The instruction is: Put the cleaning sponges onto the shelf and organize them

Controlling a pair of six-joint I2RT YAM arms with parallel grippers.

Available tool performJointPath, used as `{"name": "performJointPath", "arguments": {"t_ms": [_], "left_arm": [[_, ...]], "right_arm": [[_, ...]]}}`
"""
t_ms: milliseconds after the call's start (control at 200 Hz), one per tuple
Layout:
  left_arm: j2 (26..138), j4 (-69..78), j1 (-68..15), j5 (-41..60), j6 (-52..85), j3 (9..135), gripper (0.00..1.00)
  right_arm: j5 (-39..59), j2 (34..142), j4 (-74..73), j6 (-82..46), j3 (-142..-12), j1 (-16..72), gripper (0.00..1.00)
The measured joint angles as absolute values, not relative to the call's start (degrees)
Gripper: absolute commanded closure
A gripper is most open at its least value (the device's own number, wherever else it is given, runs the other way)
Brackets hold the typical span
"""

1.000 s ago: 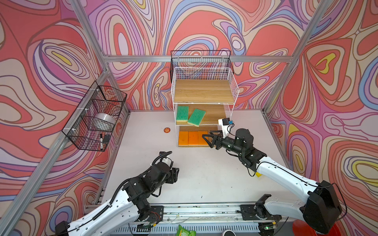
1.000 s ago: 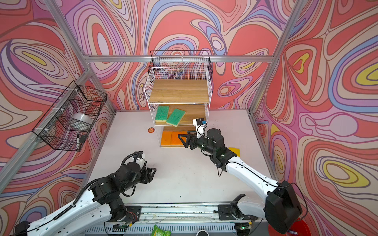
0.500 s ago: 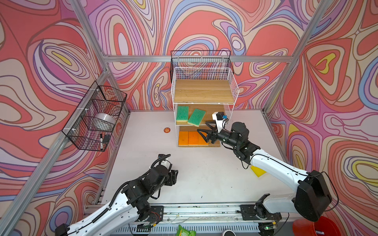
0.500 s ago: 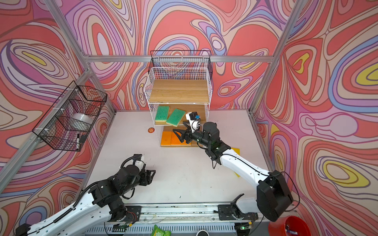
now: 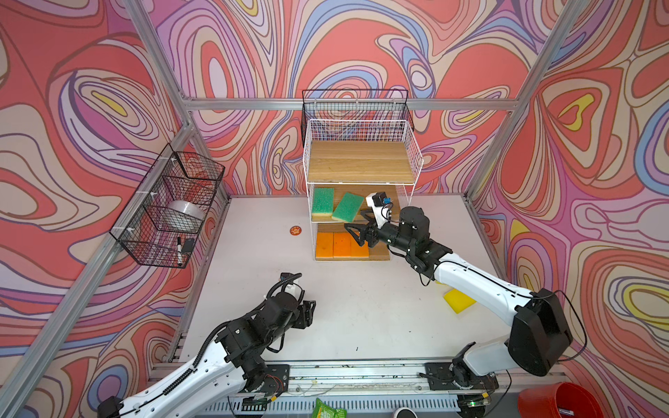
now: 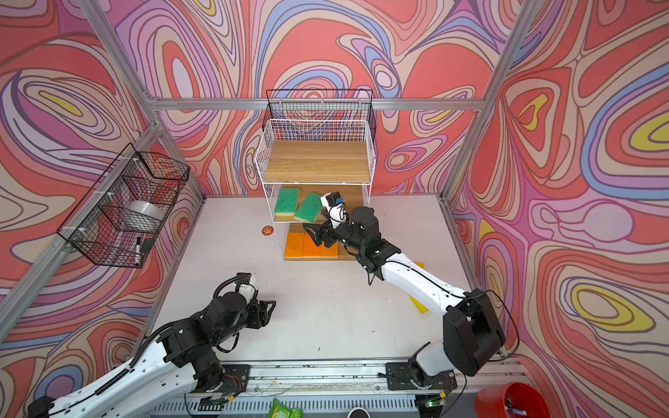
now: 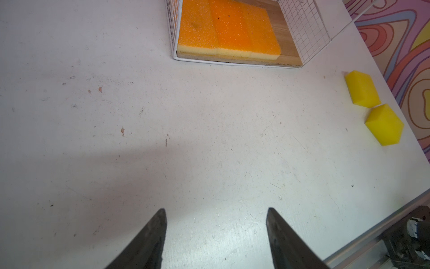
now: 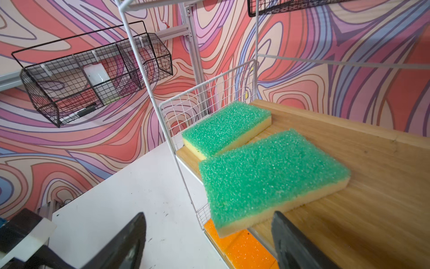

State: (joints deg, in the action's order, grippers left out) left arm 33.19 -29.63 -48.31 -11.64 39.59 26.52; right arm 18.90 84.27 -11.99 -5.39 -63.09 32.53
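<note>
the white wire shelf (image 5: 362, 163) stands at the back of the bench (image 5: 362, 325). on its middle board lie two green sponges. the straight green sponge (image 5: 323, 202) sits by the left wall. the crooked green sponge (image 8: 267, 177) lies beside it, and one corner sticks out over the front edge of the board. the two seem to touch at one corner, but it is hard to be sure. on the bottom board three orange sponges (image 5: 342, 245) lie flat in a neat row, side by side and touching. two yellow sponges, one (image 7: 361, 92) and the next (image 7: 385, 124), lie on the bench near its right edge, well apart from the shelf. the right claw (image 5: 356, 235) hangs just in front of the middle board, near the crooked green sponge. its jaws are spread wide and hold nothing. the left claw (image 7: 216, 210) hangs over a bare part of the bench, also spread apart and holding nothing.
</note>
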Motion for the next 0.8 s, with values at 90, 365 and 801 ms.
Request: {"name": "performJointPath", "arguments": {"t_ms": [90, 365, 801], "left_arm": [[33.19, -29.63, -48.31, -11.64, 39.55, 26.50, 0.31], [33.19, -29.63, -48.31, -11.66, 39.18, 26.50, 0.31], [33.08, -29.67, -48.31, -11.68, 39.18, 26.50, 0.31]], "right_arm": [[18.11, 84.93, -11.07, -4.99, -64.07, 32.53, 0.13], [16.62, 87.72, -6.48, -4.14, -68.07, 32.53, 0.12], [14.61, 91.61, -0.58, -1.74, -74.11, 32.53, 0.11]]}}
